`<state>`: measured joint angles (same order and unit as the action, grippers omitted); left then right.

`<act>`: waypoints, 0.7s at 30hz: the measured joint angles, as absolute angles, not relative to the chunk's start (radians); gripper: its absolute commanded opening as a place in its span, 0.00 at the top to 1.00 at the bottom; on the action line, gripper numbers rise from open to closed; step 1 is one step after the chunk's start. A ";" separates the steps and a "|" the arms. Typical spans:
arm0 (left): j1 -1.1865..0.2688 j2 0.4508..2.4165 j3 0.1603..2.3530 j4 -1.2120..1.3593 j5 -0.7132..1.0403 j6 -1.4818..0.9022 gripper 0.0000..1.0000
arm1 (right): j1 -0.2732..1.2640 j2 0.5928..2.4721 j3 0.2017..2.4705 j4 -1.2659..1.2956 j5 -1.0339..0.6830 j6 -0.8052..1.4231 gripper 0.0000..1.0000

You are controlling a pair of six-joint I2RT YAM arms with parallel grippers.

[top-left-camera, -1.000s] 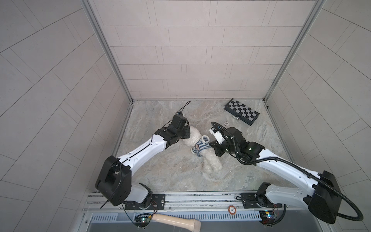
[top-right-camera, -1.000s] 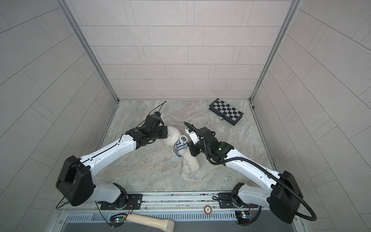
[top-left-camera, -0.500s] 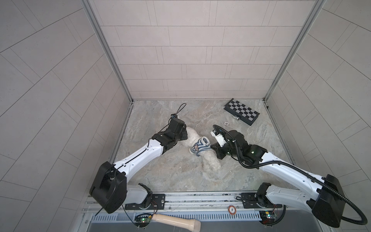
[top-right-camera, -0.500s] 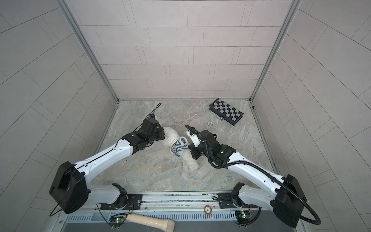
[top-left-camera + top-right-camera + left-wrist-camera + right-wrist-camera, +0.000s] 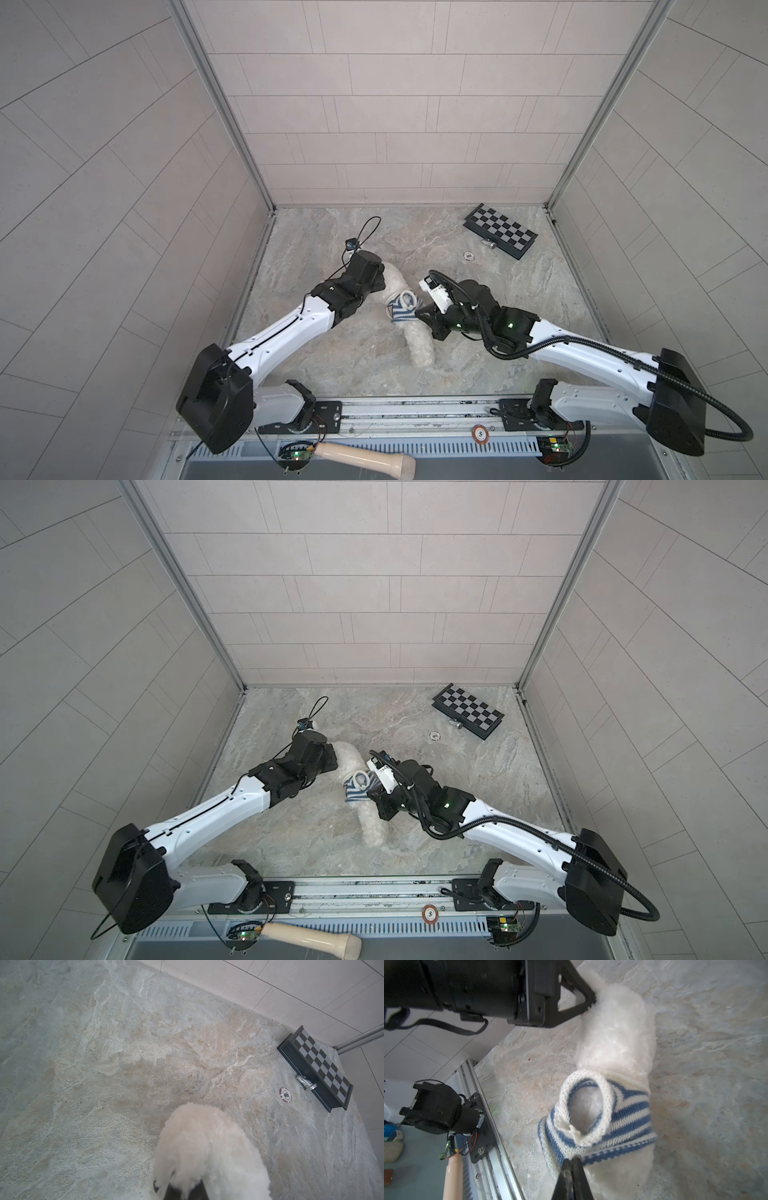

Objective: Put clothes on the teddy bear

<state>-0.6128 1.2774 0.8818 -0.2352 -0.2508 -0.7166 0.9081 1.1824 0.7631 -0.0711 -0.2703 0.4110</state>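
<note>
I have the fluffy cream plush teddy bear (image 5: 419,345) lying centre, striped knit shirt (image 5: 401,311) around it, checkered board (image 5: 500,230) behind-right.

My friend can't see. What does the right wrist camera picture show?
The right gripper pinches the hem of a blue-and-white striped shirt bunched around a fluffy white bear lying on the table. The left gripper grips the bear's other end.

Before you, itemised: fluffy cream-white plush teddy bear (image 5: 616,1032); knitted shirt (image 5: 629,1113), blue-and-white stripes, white trim; flat board (image 5: 500,230), black-and-grey chequers; stone desk (image 5: 374,365), grey-beige marbling.
</note>
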 measured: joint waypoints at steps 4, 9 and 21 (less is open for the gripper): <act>-0.624 1.277 0.881 -0.242 -0.280 -0.734 1.00 | 0.958 1.227 0.794 -0.075 -0.226 0.417 1.00; -0.633 1.274 0.882 -0.250 -0.307 -0.760 1.00 | 0.994 1.235 0.820 -0.074 -0.165 0.424 1.00; -0.618 1.239 0.893 -0.299 -0.333 -0.838 1.00 | 1.003 1.238 0.810 -0.036 -0.125 0.465 1.00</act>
<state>-0.6182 1.2392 0.8928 -0.2993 -0.3332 -0.8379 1.0027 1.2381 0.8104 -0.0360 -0.1246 0.4652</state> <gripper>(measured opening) 0.057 0.044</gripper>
